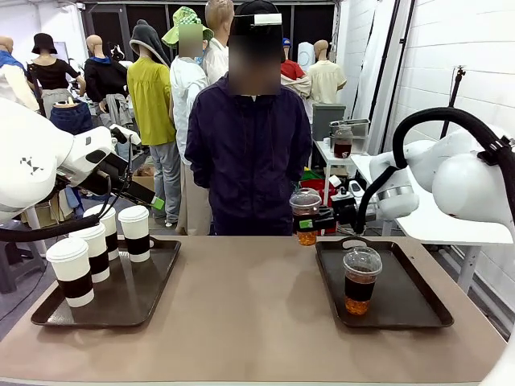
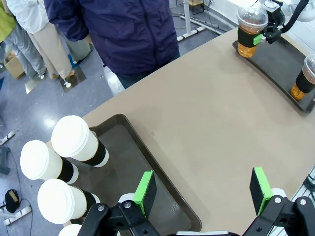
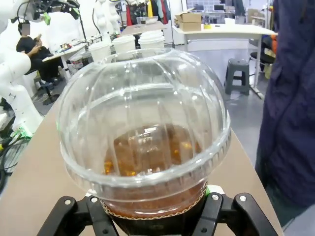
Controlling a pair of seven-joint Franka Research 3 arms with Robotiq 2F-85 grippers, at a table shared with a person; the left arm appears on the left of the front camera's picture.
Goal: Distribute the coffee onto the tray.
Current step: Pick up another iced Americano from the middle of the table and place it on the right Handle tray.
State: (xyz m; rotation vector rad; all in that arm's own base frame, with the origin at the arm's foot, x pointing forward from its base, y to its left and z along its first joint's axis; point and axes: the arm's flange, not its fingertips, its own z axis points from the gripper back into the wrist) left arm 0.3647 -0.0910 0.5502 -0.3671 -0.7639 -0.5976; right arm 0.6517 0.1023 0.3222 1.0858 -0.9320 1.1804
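A clear dome-lidded cup (image 1: 306, 215) of brown drink hangs just above the bench (image 1: 249, 305), off the far-left corner of the right tray (image 1: 418, 301), at about one o'clock from the bench's middle. The right pincer (image 1: 322, 219) is clamped on its dark sleeve, fingers squeezing from both sides; from the wrist camera the dome (image 3: 143, 123) looms large, with ice and brown liquid showing beneath it.

A second clear cup (image 1: 361, 280) stands upright on the right tray, toward its near-left corner, at about five o'clock from the held one and apart from it.

Over at nine o'clock the left tray (image 1: 141, 293) carries four white lidded paper cups with dark sleeves, clustered along its left and far side: the nearest one (image 1: 71, 271), one behind it (image 1: 89, 250), a third (image 1: 105, 228), and the fourth (image 1: 135, 232) standing to their right.

The left pincer (image 2: 203, 189) hovers above the near right edge of that tray, its green pads (image 2: 145, 191) spread wide with nothing between them.

At twelve o'clock a person in a dark navy jacket (image 1: 248, 153) stands right against the far edge of the bench.
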